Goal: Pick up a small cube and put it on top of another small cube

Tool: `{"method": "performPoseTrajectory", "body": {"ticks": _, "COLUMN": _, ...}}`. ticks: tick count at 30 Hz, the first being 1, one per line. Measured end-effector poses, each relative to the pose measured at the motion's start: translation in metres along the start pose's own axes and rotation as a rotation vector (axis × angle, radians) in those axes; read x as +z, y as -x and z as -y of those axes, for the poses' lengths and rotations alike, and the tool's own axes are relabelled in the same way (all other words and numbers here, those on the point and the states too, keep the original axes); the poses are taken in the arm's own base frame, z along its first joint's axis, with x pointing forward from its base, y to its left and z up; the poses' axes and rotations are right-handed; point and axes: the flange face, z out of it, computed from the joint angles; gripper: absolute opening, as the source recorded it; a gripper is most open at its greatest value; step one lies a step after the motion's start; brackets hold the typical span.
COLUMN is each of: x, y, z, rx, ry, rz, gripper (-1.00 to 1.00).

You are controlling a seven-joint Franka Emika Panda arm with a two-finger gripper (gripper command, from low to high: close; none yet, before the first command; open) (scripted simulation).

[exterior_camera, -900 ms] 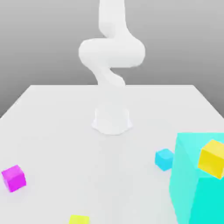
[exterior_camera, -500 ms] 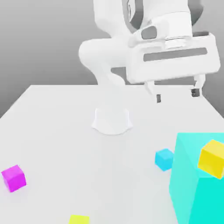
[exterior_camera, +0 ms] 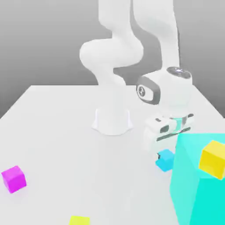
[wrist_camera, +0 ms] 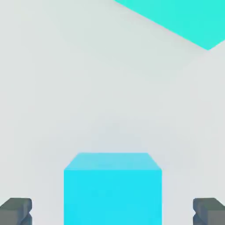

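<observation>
A small bright cyan cube (exterior_camera: 165, 160) rests on the white table (exterior_camera: 57, 132), close against the huge turquoise block (exterior_camera: 195, 193). My gripper (exterior_camera: 166, 152) has come down right over it, fingers pointing at the table. In the hand view the cyan cube (wrist_camera: 112, 186) sits between the two dark fingertips (wrist_camera: 16, 211), with a gap on each side. The gripper (wrist_camera: 112, 212) is open and nothing is held. Other small cubes: a magenta cube (exterior_camera: 13, 178) at the exterior view's left and a yellow cube (exterior_camera: 79, 219) at the near edge.
Another yellow cube (exterior_camera: 213, 159) shows against the turquoise block's face. A corner of that block (wrist_camera: 176, 17) appears in the hand view. The arm's white base (exterior_camera: 112, 121) stands mid-table behind the cyan cube.
The hand came into view high above the table, turned, and dropped down over the cyan cube. No cube has moved.
</observation>
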Motion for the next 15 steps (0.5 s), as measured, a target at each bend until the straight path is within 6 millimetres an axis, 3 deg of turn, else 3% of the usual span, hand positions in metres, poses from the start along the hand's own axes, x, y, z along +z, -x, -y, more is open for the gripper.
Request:
{"method": "performPoseTrajectory", "body": {"ticks": 1, "x": 0.006, "y": 0.001, "z": -0.001, "rx": 0.0, "ry": 0.001, "rz": -0.001, "gripper": -1.0}}
{"method": "performPoseTrajectory", "body": {"ticks": 8, "x": 0.006, "y": 0.001, "z": -0.001, "rx": -0.001, "ry": 0.001, "rz": -0.002, "gripper": -1.0}}
{"method": "performPoseTrajectory", "body": {"ticks": 15, "x": -0.043, "y": 0.0, "z": 0.001, "rx": -0.003, "ry": 0.001, "rz": -0.002, "gripper": -1.0}}
